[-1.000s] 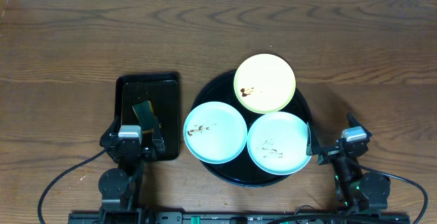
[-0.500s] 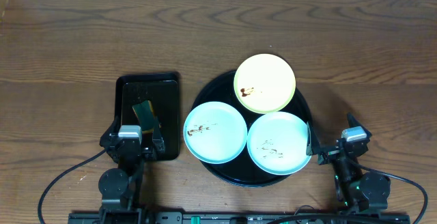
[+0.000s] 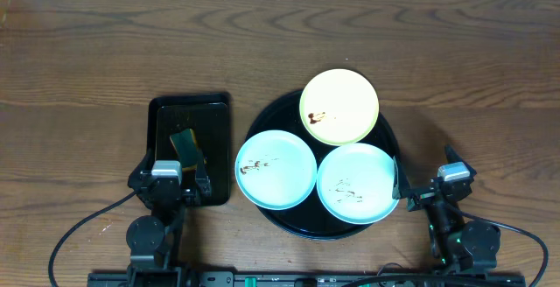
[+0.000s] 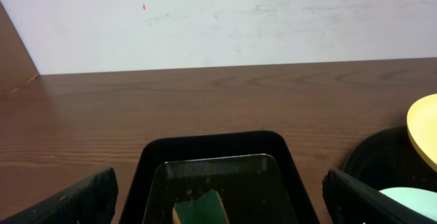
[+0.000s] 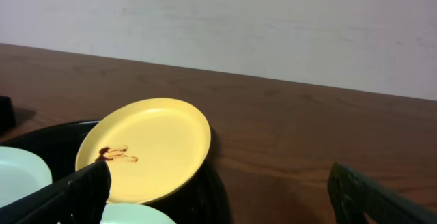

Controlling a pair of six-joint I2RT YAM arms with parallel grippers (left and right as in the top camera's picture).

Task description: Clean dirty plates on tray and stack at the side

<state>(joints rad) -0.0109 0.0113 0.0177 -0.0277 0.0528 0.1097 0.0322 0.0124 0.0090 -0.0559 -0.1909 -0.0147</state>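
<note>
Three smeared plates crowd the round tray (image 3: 282,112) at the middle of the table (image 3: 87,51). The yellow plate (image 3: 339,106) is at the far side and two blue plates (image 3: 276,170) sit nearer; none is stacked aside yet, so cleaning looks unstarted. To the left, a small rectangular tray (image 3: 214,147) holds a green sponge (image 3: 185,144), likely the wiping tool. The left jaws stand wide and empty at its near end. The right jaws are equally wide and empty, just right of the round tray.
</note>
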